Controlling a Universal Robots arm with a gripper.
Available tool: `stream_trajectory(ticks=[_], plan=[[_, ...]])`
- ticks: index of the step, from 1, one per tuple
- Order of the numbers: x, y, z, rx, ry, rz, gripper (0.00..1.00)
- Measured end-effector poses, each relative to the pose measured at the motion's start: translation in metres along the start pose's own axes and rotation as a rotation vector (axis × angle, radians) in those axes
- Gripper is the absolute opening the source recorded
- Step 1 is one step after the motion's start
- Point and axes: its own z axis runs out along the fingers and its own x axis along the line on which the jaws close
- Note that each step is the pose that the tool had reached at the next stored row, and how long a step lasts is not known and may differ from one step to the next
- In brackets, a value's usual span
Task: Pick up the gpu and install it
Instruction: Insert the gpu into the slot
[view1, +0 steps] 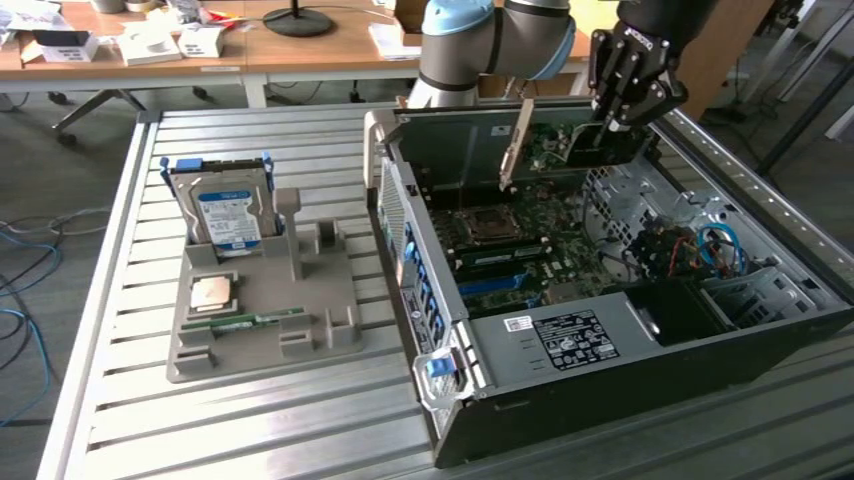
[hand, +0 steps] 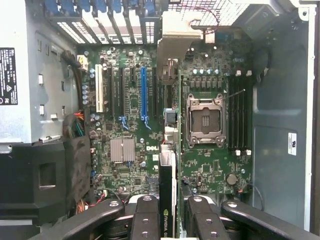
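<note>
Card in the claw, poised over the open computer case

Upper right of the exterior view, the claw (view1: 617, 122) is pinched part-way shut on the gpu (view1: 567, 146). The card hangs on edge above the motherboard (view1: 514, 245) in the case (view1: 561, 345) on the worktop (view1: 267, 420). It looks light and stiff but fragile, so it's best gripped by the board's flat faces, clear of the silver bracket (view1: 513, 145) and the contacts.
</note>
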Motion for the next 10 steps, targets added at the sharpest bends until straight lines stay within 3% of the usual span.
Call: stream_trajectory(ticks=[10], plan=[[0.0001,0.0010,0.0001,0.0001,-0.0001,0.000,0.27]])
